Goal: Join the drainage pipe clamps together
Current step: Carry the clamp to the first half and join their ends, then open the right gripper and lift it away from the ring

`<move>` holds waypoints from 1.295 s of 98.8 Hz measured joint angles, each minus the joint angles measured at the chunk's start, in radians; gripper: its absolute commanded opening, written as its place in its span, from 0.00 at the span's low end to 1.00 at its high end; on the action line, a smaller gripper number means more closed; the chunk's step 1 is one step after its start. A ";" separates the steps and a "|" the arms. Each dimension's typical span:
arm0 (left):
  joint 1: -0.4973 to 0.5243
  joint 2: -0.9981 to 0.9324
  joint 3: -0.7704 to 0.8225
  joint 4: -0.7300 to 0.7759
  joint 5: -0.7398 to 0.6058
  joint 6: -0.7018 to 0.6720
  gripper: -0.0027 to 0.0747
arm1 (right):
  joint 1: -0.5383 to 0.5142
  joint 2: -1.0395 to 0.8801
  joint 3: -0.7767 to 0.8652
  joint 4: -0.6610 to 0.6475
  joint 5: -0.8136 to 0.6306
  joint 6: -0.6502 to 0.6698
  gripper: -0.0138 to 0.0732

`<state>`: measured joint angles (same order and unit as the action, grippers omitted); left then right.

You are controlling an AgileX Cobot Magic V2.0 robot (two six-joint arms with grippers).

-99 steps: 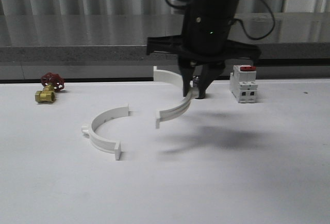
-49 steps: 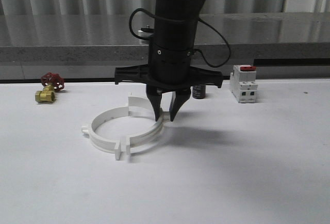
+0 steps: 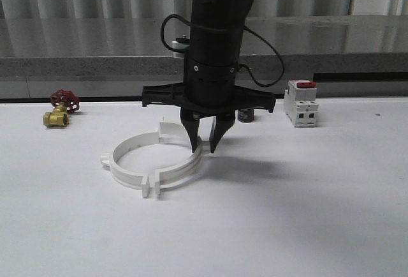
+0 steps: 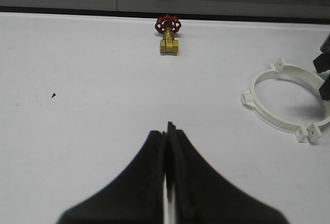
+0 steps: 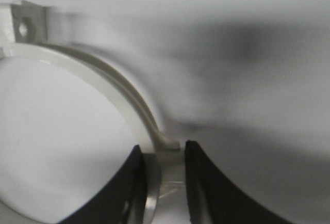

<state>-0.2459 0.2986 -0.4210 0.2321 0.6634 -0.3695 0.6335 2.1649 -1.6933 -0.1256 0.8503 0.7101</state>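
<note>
Landmark: the ring of two white plastic semicircular drainage pipe clamps (image 3: 152,162), the left one lying flat on the white table (image 3: 287,226), the right one held by the right gripper.

Nearest edge of the ring: the front end tabs (image 3: 152,186) of the two halves stand side by side, not touching; a clear gap shows between them. The left half-ring (image 3: 118,165) curves away from there with a small lug on its outer left side. The right half-ring (image 3: 186,166) curves back toward the far tabs, which also sit close together.

Over the ring's right side: the black right gripper (image 3: 204,143), pointing straight down from a thick black arm. Its two fingertips straddle the band of the right half-ring. In the right wrist view the fingers (image 5: 203,182) stand slightly apart with the white band (image 5: 124,100) held between them.

In the left wrist view the left gripper (image 4: 166,131) has its dark fingers pressed together, nothing between them, well apart from the ring (image 4: 286,100).

Beyond the ring, to its far left: a brass valve with a red handwheel (image 3: 59,108). Behind the ring, partly hidden by the arm: a small dark cylinder (image 3: 246,115). To the far right: a white boxy breaker with a red top (image 3: 301,102). Behind all: a grey ledge (image 3: 89,60).
</note>
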 measured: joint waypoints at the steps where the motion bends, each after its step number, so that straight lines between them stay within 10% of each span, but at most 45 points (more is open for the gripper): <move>1: 0.000 0.000 0.000 0.000 0.000 0.000 0.01 | 0.000 0.002 0.000 0.000 0.000 0.003 0.26; 90: 0.000 0.000 0.000 0.000 0.000 0.000 0.01 | 0.000 0.030 -0.004 0.026 -0.034 0.035 0.27; 128: 0.000 0.000 0.000 0.000 0.000 0.000 0.01 | 0.000 0.036 -0.004 0.028 -0.044 0.037 0.67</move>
<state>-0.2459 0.2986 -0.4210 0.2321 0.6634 -0.3695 0.6335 2.2009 -1.6977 -0.0980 0.8065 0.7475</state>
